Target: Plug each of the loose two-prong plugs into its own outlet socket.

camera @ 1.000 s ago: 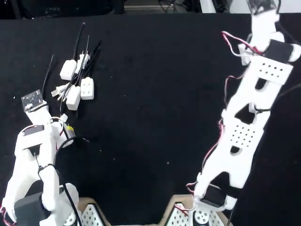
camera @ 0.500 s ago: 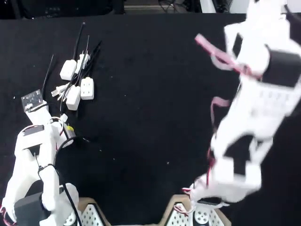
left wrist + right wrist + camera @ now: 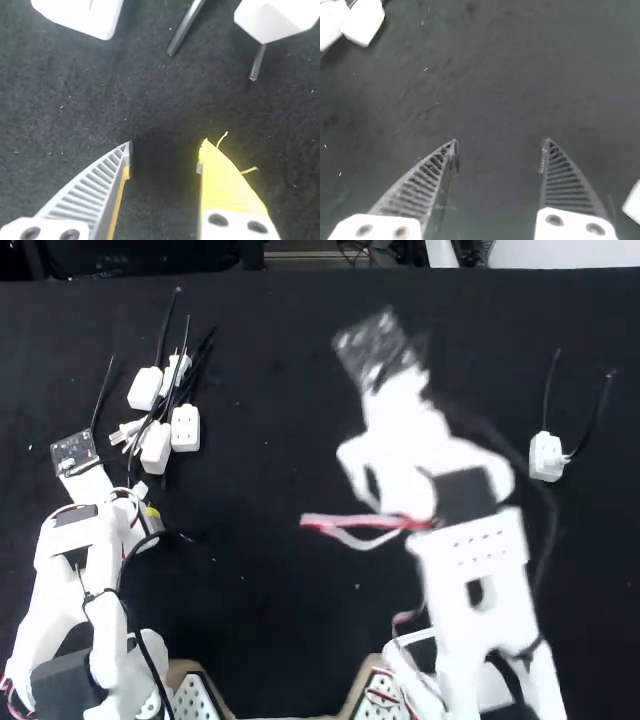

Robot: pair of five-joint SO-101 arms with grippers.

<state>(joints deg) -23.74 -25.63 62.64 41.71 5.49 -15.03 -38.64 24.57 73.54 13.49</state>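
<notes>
Plugs [image 3: 125, 432] and sockets [image 3: 185, 427] lie heaped with their black cords [image 3: 165, 330] at the far left of the table [image 3: 300, 360], and none in the heap looks mated. Just beside the heap, the left gripper [image 3: 165, 150] hangs low over bare table. Its jaws are partly open and hold nothing, and two white pieces of the heap lie just beyond its tips. At mid-table the right arm [image 3: 440, 510] stands raised. The right gripper [image 3: 497, 145] is spread wide and empty above bare table, well apart from any piece. At far right a lone unit [image 3: 546, 455] sits with two cords running off it; whether it is a joined pair cannot be told.

The job looks to be at an early stage, with the approach to another pick from the heap as the step in hand. The next move likely calls for the left gripper to settle on one piece and draw it free of the crossed cords. The right gripper would then need to come across and take the mating piece, so that prongs can be lined up with slots.
</notes>
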